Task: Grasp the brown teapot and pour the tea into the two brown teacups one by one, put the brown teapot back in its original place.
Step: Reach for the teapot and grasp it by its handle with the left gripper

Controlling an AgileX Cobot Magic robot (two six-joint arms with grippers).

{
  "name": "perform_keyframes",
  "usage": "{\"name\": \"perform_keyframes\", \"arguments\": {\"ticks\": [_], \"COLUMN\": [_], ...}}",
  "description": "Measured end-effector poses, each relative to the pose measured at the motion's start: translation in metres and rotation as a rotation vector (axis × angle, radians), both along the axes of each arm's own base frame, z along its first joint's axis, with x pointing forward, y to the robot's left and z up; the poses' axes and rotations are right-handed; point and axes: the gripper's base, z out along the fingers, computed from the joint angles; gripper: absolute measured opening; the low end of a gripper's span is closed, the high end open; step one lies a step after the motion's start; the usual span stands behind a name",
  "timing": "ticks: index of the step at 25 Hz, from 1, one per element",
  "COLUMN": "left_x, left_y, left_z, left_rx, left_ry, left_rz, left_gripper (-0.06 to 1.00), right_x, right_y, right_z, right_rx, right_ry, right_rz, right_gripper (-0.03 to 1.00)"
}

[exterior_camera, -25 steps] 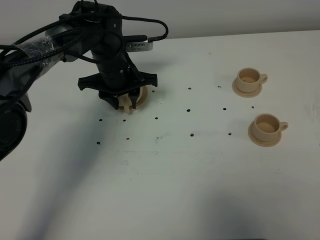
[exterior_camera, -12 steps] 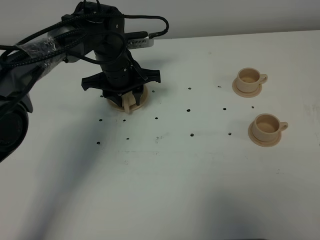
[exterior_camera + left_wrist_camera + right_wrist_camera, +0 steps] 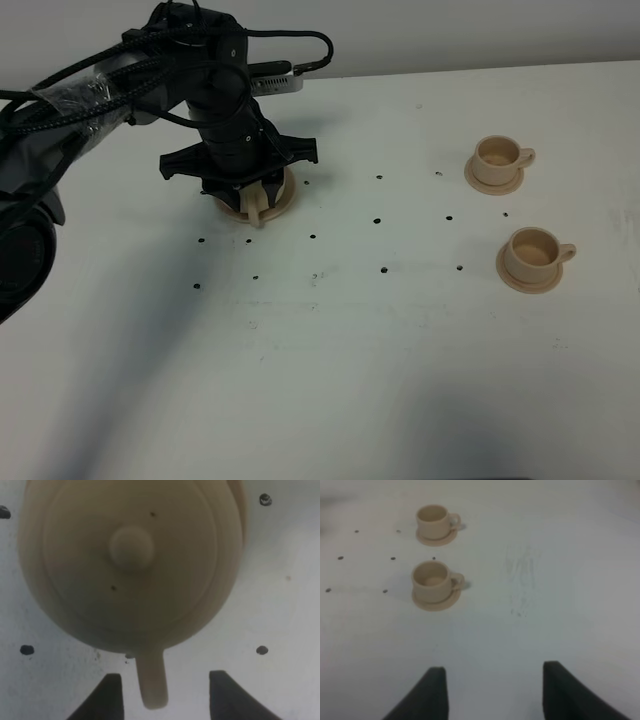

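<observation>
The brown teapot (image 3: pixel 130 560) fills the left wrist view from above, knobbed lid up. Its loop handle (image 3: pixel 151 682) pokes out between the two dark fingers of my left gripper (image 3: pixel 166 681), which is open with a gap on each side of the handle. In the exterior view my left gripper (image 3: pixel 256 205) hangs right over the teapot (image 3: pixel 262 204) and hides most of it; the wide saucer (image 3: pixel 286 199) beneath shows only at its rim. The two brown teacups (image 3: pixel 497 155) (image 3: pixel 530 250) stand on their saucers at the right. My right gripper (image 3: pixel 492 676) is open over bare table, short of the cups (image 3: pixel 434 517) (image 3: pixel 431 577).
The white table (image 3: pixel 330 360) has small dark holes dotted across its middle. The left arm and its cable bundle (image 3: pixel 90 95) cross the far left of the table. The table's far edge runs close behind the teapot.
The left gripper has shifted slightly toward the far side and settled over the teapot. The cups have not moved.
</observation>
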Motion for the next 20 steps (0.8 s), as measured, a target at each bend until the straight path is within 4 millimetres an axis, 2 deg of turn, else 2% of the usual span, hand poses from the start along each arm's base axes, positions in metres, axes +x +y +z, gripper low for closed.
{"name": "perform_keyframes", "arguments": {"ticks": [5, 11, 20], "left_x": [0.002, 0.003, 0.004], "left_y": [0.0, 0.0, -0.001], "left_z": [-0.001, -0.016, -0.015], "left_rx": [-0.005, 0.006, 0.003], "left_ry": [-0.013, 0.013, 0.009], "left_rz": [0.002, 0.002, 0.003], "left_gripper": [0.43, 0.43, 0.4], "right_x": [0.0, 0.0, 0.0], "right_y": [0.0, 0.0, 0.0], "right_z": [0.0, 0.0, 0.0], "right_rx": [0.0, 0.0, 0.0], "right_ry": [0.0, 0.0, 0.0], "right_rz": [0.0, 0.0, 0.0], "right_gripper": [0.42, 0.42, 0.42]}}
